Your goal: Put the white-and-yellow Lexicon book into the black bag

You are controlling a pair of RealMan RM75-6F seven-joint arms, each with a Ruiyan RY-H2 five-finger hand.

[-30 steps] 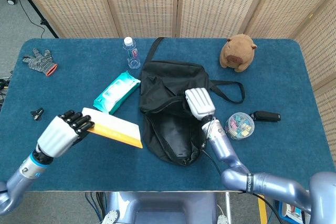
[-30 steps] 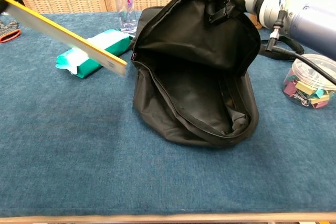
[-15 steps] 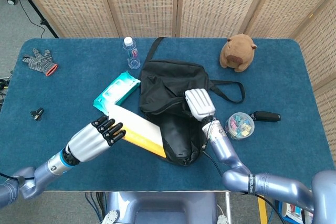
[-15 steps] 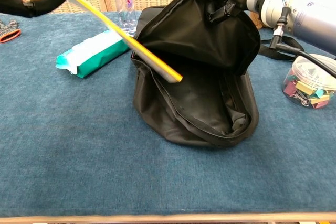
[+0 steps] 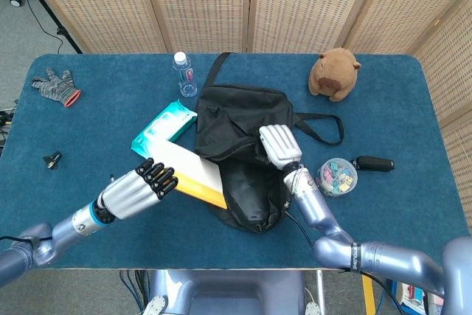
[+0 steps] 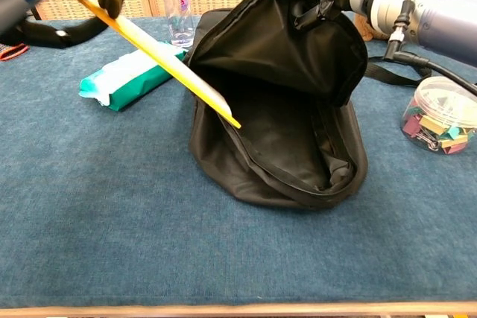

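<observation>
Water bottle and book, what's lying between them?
In the head view, the teal wipes pack lies on the table between the water bottle and the book that the left hand holds.

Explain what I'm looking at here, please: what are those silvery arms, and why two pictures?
It is a robot with two arms ending in hands, steered by a person. One picture looks down from its head, the other forward from its chest. The left hand holds a white-and-yellow book, tilted with its corner at the mouth of the black bag. The right hand holds the bag's upper edge up, keeping it open. On the blue table also lie a pack of wipes, a bottle, a plush animal, a tub of clips and a glove.
</observation>
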